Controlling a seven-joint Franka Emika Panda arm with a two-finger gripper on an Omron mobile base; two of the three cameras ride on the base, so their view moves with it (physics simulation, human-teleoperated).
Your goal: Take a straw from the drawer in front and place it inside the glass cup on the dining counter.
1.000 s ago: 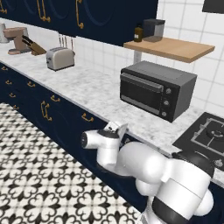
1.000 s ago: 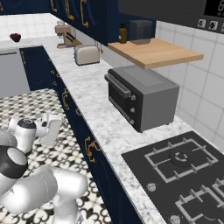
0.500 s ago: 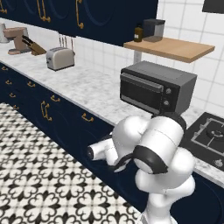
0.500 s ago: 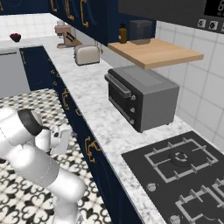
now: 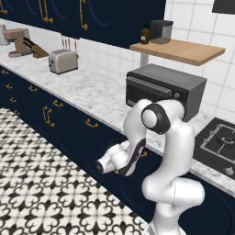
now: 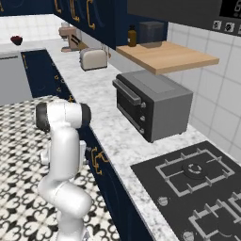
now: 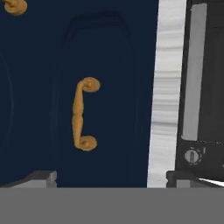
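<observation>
In the hand view the drawer (image 7: 103,100), shut, and its brass handle (image 7: 82,113) are framed between the spread-apart, empty fingertips (image 7: 39,177). In the base views, a toaster oven (image 5: 165,89) is seen on the marble worktop (image 5: 96,94), above patterned floor tiles (image 5: 41,183).

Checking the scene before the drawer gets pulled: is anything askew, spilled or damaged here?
Nothing stands out. The drawer is shut, its brass handle intact, and the gripper is open, facing it.

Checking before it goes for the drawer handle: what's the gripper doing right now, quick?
Gripper: open, jaws wide apart, holding nothing, facing the brass handle on the closed drawer.
</observation>
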